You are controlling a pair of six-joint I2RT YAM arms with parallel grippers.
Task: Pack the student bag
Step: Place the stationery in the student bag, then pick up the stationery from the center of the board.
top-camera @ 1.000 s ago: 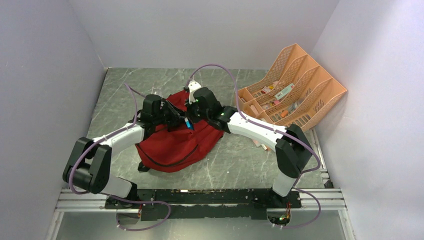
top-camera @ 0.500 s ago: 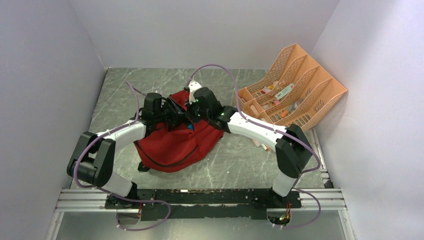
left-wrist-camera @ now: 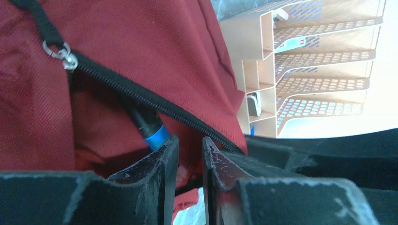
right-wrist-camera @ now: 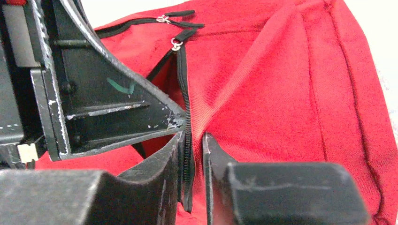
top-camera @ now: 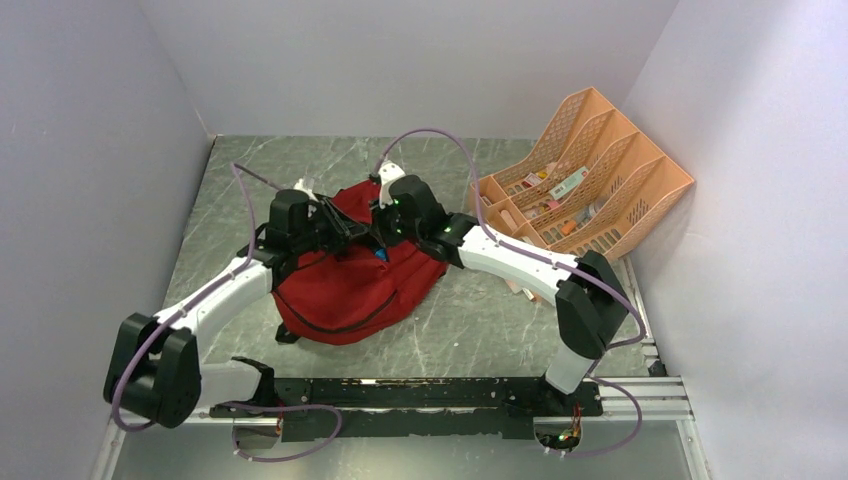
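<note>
The dark-red student bag [top-camera: 350,290] lies on the table between both arms, its black zipper [left-wrist-camera: 141,98] open. A black pen with a blue band [left-wrist-camera: 151,129] pokes out of the opening, its blue tip [top-camera: 379,253] just showing from above. My left gripper [left-wrist-camera: 190,143] stands just beside the pen, jaws a little apart with nothing between them. My right gripper [right-wrist-camera: 192,140] is at the bag's top. Its jaws are narrowly open around the zipper edge [right-wrist-camera: 188,126], which rests against the left finger. From above, the left gripper [top-camera: 348,232] and right gripper [top-camera: 384,226] almost meet over the bag.
A peach mesh desk organiser [top-camera: 590,170] with several small items stands at the back right. A few small items lie on the table in front of it [top-camera: 520,288]. Grey walls close in on the left, back and right.
The left gripper has let go of the pen and its elbow has swung out to the left. The pen sits deeper in the bag. The right jaws have loosened on the zipper edge.
</note>
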